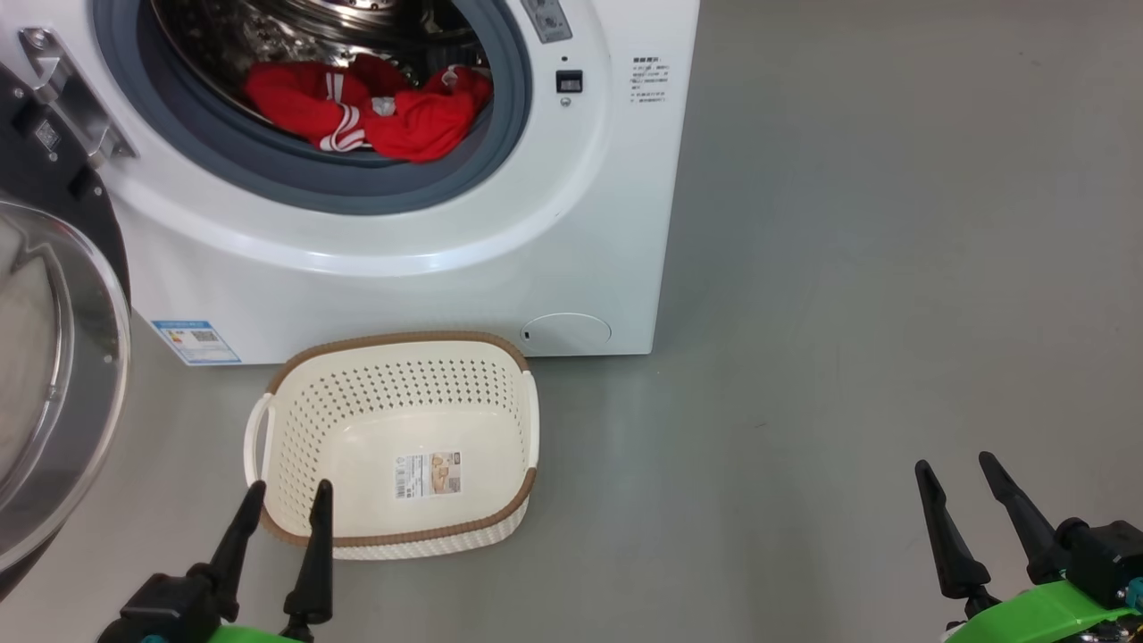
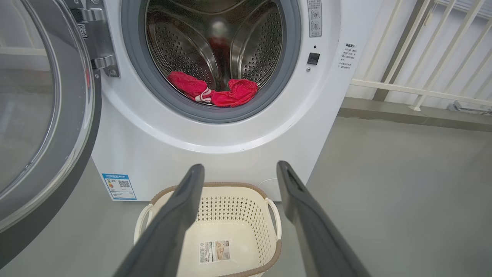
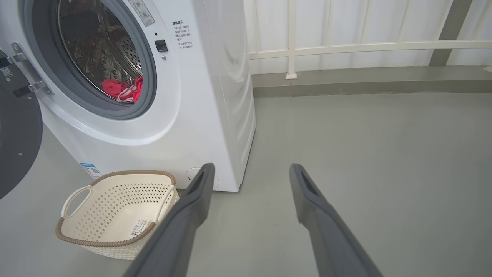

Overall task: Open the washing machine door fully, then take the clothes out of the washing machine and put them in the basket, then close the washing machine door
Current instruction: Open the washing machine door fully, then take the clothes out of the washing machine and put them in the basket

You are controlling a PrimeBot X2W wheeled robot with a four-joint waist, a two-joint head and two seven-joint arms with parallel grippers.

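Note:
The white washing machine (image 1: 429,241) (image 2: 230,142) (image 3: 200,107) stands with its door (image 1: 54,375) (image 2: 42,115) (image 3: 17,130) swung wide open to the left. Red clothes (image 1: 375,112) (image 2: 215,90) (image 3: 123,88) with white stripes lie at the drum's front lip. The cream basket (image 1: 312,429) (image 2: 250,209) (image 3: 111,196) sits on the floor below the opening, holding nothing but its paper label. My left gripper (image 1: 287,491) (image 2: 240,169) is open, low by the basket's near left corner. My right gripper (image 1: 955,464) (image 3: 250,169) is open over bare floor, far right.
Grey floor (image 1: 893,268) stretches to the right of the machine. A white railing (image 3: 365,48) (image 2: 423,88) and a low kerb run behind it. The open door takes up the space at the left.

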